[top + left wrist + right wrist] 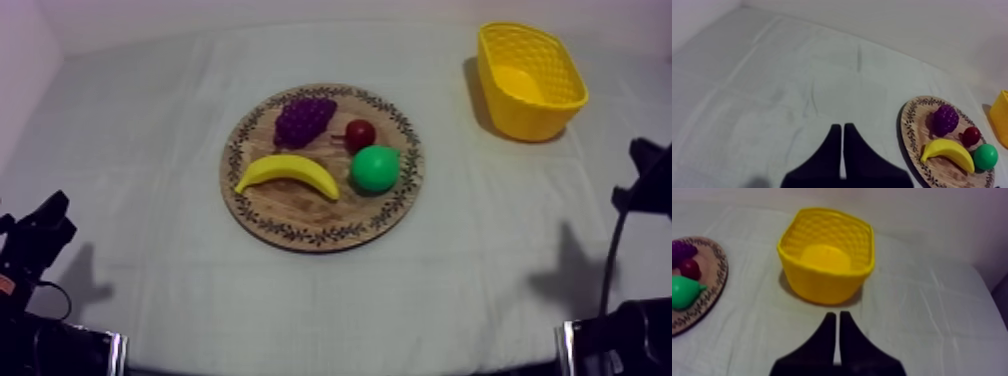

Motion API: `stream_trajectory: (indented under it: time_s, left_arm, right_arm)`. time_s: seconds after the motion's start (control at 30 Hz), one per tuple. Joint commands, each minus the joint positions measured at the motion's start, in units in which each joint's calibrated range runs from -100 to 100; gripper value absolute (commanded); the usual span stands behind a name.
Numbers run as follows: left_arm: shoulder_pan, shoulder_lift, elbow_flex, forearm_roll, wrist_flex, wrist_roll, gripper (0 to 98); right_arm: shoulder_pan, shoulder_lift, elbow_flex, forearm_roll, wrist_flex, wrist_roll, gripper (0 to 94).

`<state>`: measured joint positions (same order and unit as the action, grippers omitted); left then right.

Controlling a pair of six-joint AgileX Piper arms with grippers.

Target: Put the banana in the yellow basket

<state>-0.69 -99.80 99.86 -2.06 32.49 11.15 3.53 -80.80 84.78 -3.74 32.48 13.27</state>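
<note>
Banana (289, 173) just beside pear (375, 168), grapes (304, 119) behind

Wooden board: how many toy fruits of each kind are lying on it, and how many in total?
banana: 1
bunch of grapes: 1
small red fruit: 1
pear: 1
Total: 4

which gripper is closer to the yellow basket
Right. The right gripper sits just in front of the yellow basket; the left gripper is on the far side of the wooden board.
</note>
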Motion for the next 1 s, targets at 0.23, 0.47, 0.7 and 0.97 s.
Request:
stream_trajectory:
  time_s: [0.23,0.47,0.7,0.97]
  left_arm:
    - [0.0,-0.03,0.03,-0.01,0.01,0.01,0.1]
    - [0.0,-0.03,0.03,-0.01,0.01,0.01,0.1]
    - [0.0,-0.03,0.03,-0.01,0.01,-0.01,0.1]
    - [0.0,-0.03,0.03,-0.01,0.01,0.0,0.1]
  right_arm:
    - [-7.7,30.66,-27.55,-1.31,-0.05,0.85,0.3]
    - [-16.16,45.24,-40.15,1.38,2.2,0.2,0.3]
    - [-25.3,56.0,-48.82,4.14,5.51,-1.03,0.4]
    - [-31.5,66.75,-59.17,2.19,11.39,2.22,0.7]
